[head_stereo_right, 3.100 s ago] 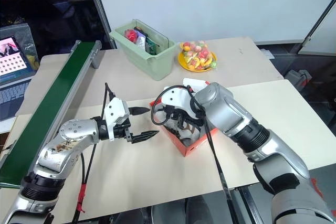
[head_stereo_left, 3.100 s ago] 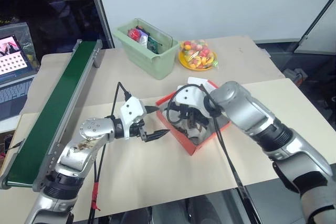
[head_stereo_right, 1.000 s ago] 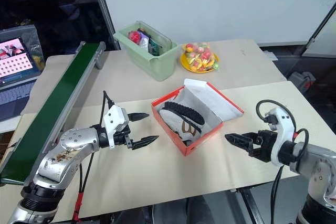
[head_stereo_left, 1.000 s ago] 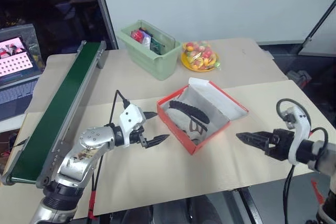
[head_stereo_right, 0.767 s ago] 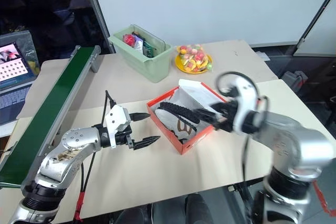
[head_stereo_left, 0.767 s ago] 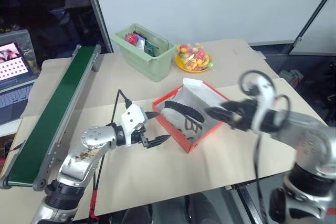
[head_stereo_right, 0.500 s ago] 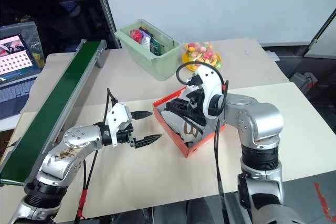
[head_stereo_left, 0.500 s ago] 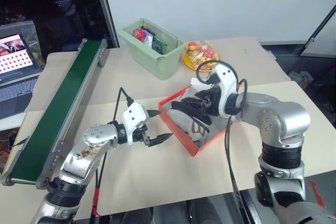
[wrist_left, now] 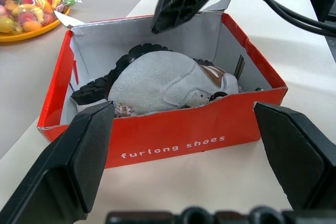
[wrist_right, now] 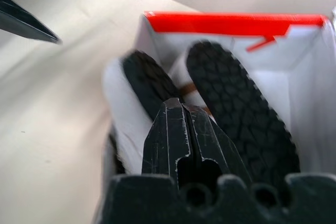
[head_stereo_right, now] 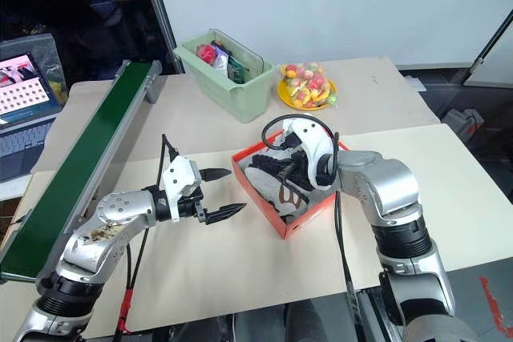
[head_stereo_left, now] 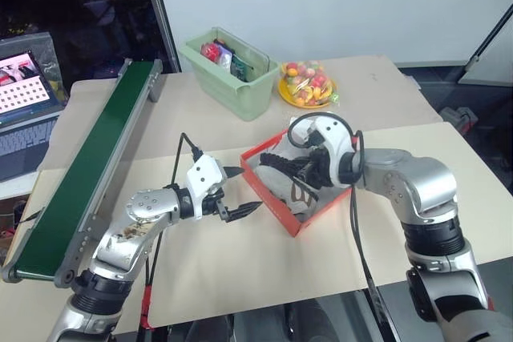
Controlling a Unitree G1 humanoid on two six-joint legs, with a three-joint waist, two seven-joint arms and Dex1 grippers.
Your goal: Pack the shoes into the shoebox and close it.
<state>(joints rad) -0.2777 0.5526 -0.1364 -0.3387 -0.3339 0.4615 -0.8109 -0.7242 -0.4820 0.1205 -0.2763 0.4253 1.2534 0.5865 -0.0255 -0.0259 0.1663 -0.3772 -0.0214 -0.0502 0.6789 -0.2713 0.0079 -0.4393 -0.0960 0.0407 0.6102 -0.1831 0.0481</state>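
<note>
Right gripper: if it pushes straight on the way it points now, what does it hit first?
Most likely the shoes in the shoebox; the right gripper, jaws shut, aims at their black soles. Depth is uncertain.

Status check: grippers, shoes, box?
Left gripper open, beside the shoebox. Right gripper shut, empty, over the shoes in the box. Lid not closed; nothing in the way.

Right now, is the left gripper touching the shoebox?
Apart. In the right eye view the left gripper, fingers open, hovers beside the shoebox with bare table between the fingertips and the red wall.
</note>
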